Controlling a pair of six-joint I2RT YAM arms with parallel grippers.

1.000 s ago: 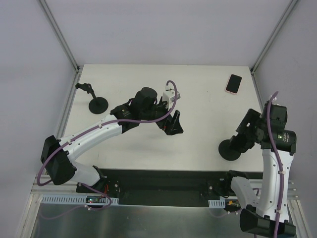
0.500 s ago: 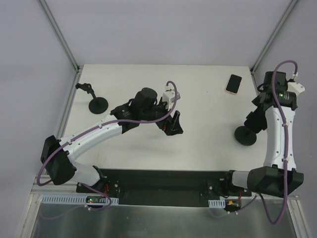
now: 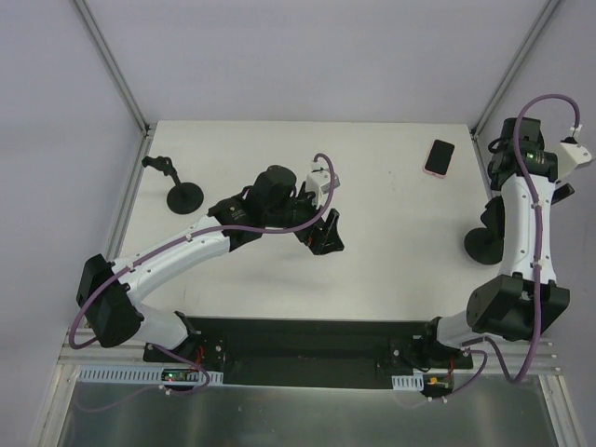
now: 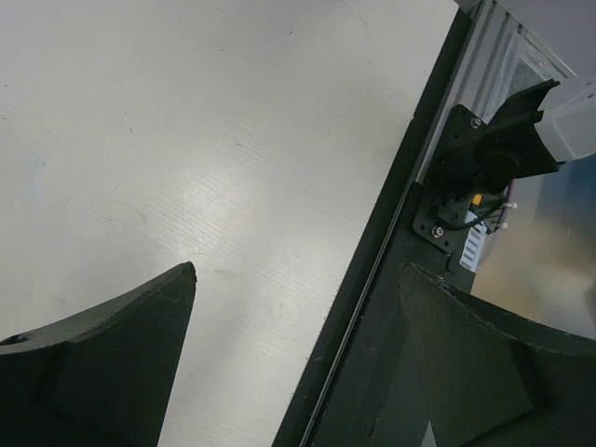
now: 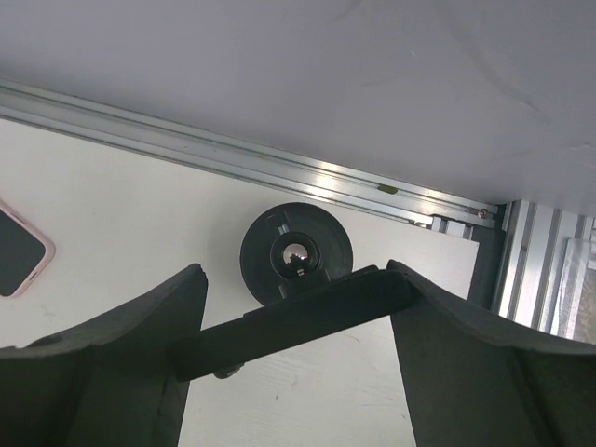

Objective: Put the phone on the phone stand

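The pink-edged phone (image 3: 440, 156) lies face up at the far right of the table; its corner shows in the right wrist view (image 5: 17, 253). My right gripper (image 3: 492, 220) is shut on the black phone stand (image 3: 482, 248) near the right edge. In the right wrist view my right gripper (image 5: 296, 317) clamps the stand's flat cradle bar by its ends, with the stand's round base (image 5: 321, 244) below it. My left gripper (image 3: 322, 233) is open and empty over the table's middle; in the left wrist view it (image 4: 298, 275) hangs over the near edge.
A second black stand (image 3: 183, 196) with a jointed arm stands at the far left. An aluminium rail (image 5: 279, 168) borders the table's right side. A black base rail (image 4: 391, 279) runs along the near edge.
My right arm has swung toward the right edge and up, taking the stand's round base from the near right to beside the right rail. The left arm has not moved.
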